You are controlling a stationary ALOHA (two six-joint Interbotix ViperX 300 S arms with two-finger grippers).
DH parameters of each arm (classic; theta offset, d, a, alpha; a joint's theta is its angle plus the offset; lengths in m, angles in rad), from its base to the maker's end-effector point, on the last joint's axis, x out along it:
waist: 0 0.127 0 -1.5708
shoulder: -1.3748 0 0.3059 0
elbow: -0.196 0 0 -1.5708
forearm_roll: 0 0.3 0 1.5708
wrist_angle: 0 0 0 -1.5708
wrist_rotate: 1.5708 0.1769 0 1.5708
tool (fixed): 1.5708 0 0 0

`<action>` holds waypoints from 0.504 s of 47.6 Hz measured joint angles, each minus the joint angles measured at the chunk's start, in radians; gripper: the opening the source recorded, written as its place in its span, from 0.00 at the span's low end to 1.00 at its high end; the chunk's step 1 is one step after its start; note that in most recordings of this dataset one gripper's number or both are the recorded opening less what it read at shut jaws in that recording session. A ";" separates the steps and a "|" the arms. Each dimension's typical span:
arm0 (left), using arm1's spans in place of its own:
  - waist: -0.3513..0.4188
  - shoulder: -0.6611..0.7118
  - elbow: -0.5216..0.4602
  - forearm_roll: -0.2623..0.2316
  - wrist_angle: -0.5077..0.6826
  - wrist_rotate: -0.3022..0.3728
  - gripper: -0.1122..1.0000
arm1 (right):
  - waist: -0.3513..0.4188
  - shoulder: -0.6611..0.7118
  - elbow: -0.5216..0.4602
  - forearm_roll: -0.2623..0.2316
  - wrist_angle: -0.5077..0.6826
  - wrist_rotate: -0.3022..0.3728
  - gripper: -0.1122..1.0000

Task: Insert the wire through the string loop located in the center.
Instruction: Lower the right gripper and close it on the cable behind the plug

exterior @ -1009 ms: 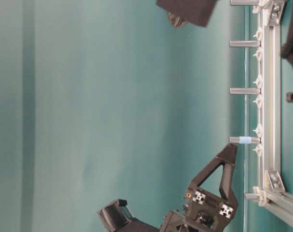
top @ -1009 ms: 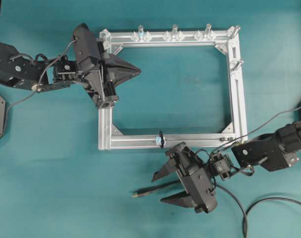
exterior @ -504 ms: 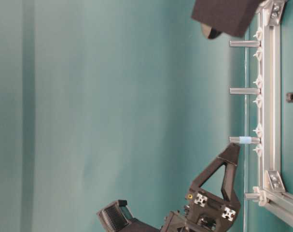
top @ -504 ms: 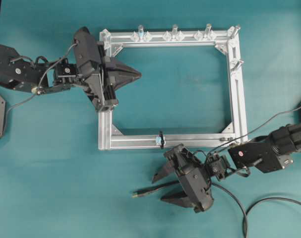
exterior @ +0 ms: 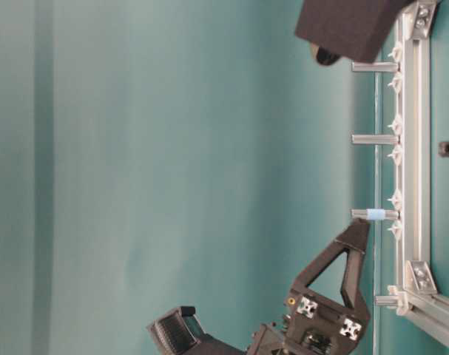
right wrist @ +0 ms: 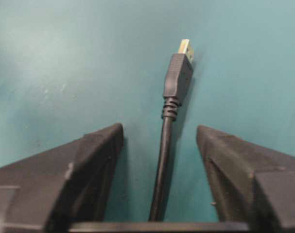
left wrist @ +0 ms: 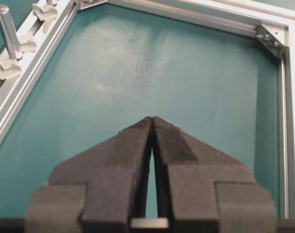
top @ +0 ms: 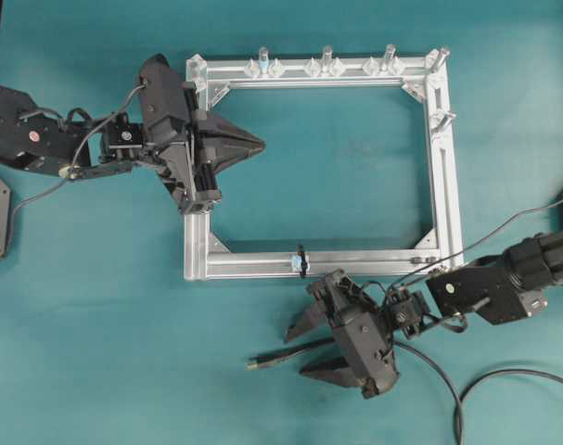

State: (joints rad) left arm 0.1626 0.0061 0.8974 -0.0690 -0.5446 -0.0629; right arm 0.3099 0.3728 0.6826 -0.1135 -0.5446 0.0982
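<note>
Overhead exterior view: a rectangular aluminium frame (top: pixel 443 176) lies flat on the teal desk (top: pixel 95 352), with silver upright pegs (top: pixel 326 58) along its far rail. The string loop (top: pixel 302 260), a small black cord ring with a pale clip beside it, sits on the near rail, roughly at mid-length. The left gripper (top: pixel 259 142) is positioned over the frame's left rail, with its tip pointing into the frame interior. In the left wrist view, its fingers (left wrist: pixel 132 145) meet at the tips with nothing between them, so this gripper is clenched and empty. The right gripper (top: pixel 295 350) is positioned outside the frame, just below the near rail and near the string loop. The wire (top: pixel 290 350) lies on the desk between its fingers, with the brassy plug tip pointing left beyond the fingertips; the cable trails off right toward the lower edge. In the right wrist view, the wire (right wrist: pixel 163 145) runs along the centre line of the gap, with clear space on each side; neither finger (right wrist: pixel 89 165) touches it. The right gripper is therefore spread and straddling the wire, not grasping it.
</note>
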 measured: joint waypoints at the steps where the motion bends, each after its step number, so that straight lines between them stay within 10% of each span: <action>1: 0.000 0.000 0.000 0.000 0.002 0.000 0.10 | 0.002 0.000 0.000 0.000 0.000 0.000 0.65; 12: 0.000 0.000 0.000 0.000 0.002 0.000 0.10 | 0.006 -0.002 -0.005 0.000 0.023 0.002 0.17; 24: 0.000 -0.002 0.000 0.000 0.002 0.000 0.10 | 0.006 0.000 -0.011 0.000 0.055 0.002 0.16</action>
State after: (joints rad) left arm 0.1626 0.0046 0.8974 -0.0690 -0.5430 -0.0629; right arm 0.3160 0.3728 0.6719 -0.1135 -0.4893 0.0997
